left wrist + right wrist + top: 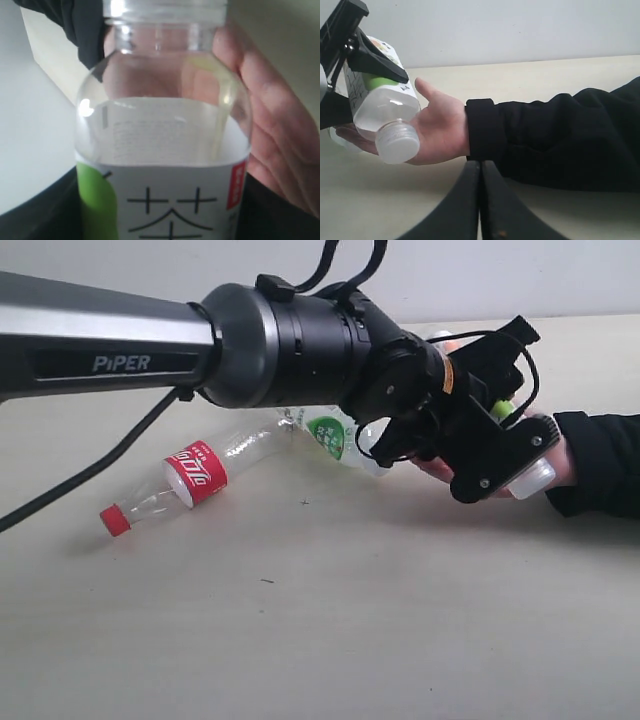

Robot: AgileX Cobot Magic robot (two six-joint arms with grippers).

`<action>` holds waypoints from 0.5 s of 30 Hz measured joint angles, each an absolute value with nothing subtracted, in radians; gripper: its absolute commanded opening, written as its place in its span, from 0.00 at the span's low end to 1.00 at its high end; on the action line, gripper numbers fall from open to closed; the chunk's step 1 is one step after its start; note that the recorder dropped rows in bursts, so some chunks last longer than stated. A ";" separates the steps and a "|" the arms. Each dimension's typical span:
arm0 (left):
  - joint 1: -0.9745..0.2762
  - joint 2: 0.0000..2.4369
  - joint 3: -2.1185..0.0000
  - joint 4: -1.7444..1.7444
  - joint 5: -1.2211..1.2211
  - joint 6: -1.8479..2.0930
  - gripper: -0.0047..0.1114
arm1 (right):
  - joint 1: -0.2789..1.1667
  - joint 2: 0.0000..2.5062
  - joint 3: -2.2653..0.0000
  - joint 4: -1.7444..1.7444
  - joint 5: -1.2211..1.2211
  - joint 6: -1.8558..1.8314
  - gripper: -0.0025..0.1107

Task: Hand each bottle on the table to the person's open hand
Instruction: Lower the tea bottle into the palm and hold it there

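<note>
My left gripper [497, 440] is shut on the white tea-label bottle [165, 150], holding it tilted just over the person's open hand [442, 130]. The bottle's pale cap [396, 142] points down at the palm; I cannot tell whether they touch. The clear bottle with the red label and red cap [195, 475] lies on its side on the table [320, 620]. The white-green label bottle [330, 433] lies behind my left arm, partly hidden. A reddish bit [446, 339] shows behind the wrist. My right gripper [480, 172] is shut and empty, well above the table near the sleeve.
The person's black sleeve [560, 140] stretches across the table from the right. My left arm [150, 340] spans the exterior view from the left, with its cable [90, 475] hanging toward the table.
</note>
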State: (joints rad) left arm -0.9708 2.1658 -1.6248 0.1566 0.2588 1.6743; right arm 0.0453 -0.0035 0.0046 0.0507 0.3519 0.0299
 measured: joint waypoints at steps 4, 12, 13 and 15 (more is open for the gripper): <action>-0.980 2.196 -1.625 0.155 0.240 1.684 0.04 | 0.045 -0.003 0.005 0.051 0.352 0.030 0.02; -0.980 2.230 -1.626 0.153 0.217 1.686 0.04 | 0.045 -0.003 0.005 0.051 0.352 0.030 0.02; -0.980 2.233 -1.628 0.153 0.215 1.686 0.04 | 0.045 -0.003 0.005 0.051 0.352 0.030 0.02; -0.980 2.233 -1.627 0.153 0.210 1.688 0.04 | 0.045 -0.003 0.005 0.051 0.352 0.030 0.02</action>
State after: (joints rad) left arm -0.9798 2.2326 -1.6272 0.1526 0.2102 1.6884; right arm 0.0453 -0.0035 0.0046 0.0507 0.3519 0.0299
